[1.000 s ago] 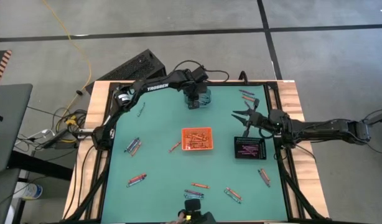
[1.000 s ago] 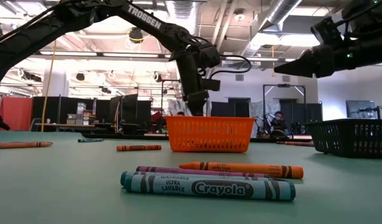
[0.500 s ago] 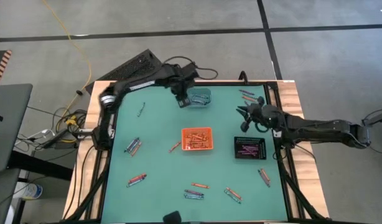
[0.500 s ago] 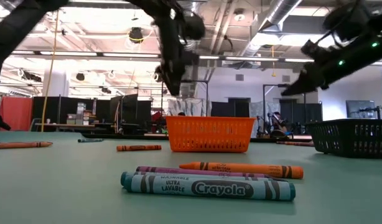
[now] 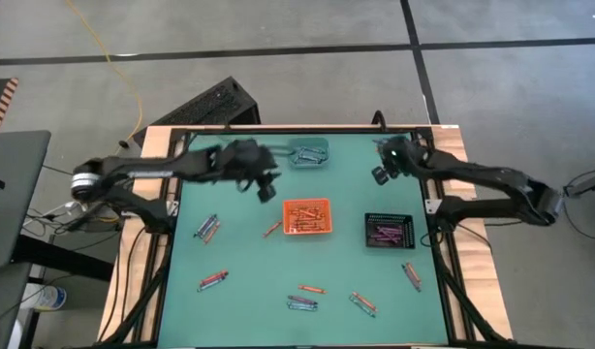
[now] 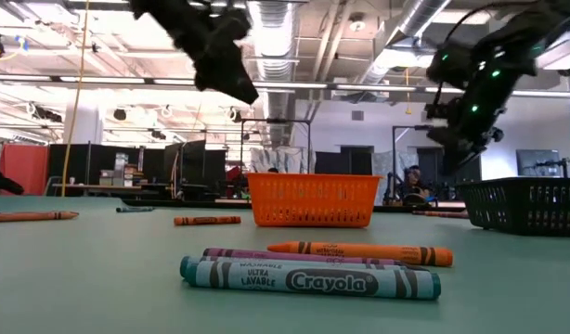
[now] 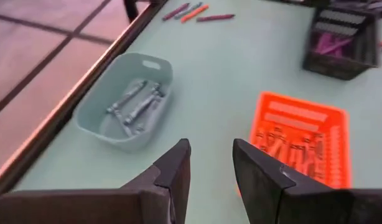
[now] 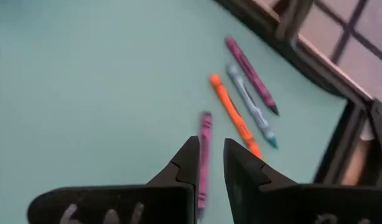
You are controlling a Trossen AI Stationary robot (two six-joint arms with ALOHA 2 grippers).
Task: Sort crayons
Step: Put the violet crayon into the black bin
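Observation:
Crayons lie scattered on the green table [image 5: 239, 252]: a pair [image 5: 206, 228] at the left, more [image 5: 301, 303] by the near edge, and several [image 8: 234, 118] at the far right corner. My left gripper [image 5: 266, 191] hangs open and empty above the table, between the teal tray [image 7: 132, 102] and the orange tray [image 7: 300, 140]. My right gripper [image 8: 209, 155] hovers over the far right crayons, tipped down and open by a narrow gap, with a purple-pink crayon [image 8: 204, 134] on the table below it.
The teal tray [image 5: 309, 153] holds blue-grey crayons, the orange tray [image 5: 306, 216] orange ones, and the black tray [image 5: 389, 231] purple-pink ones. A raised dark frame [image 5: 428, 184] runs along the table's edges. Three crayons [image 6: 313, 269] lie close to the low camera.
My left gripper has risen from over the teal tray and swung toward the table's left and near side. My right gripper has shifted toward the far right corner and tipped downward over the crayons there.

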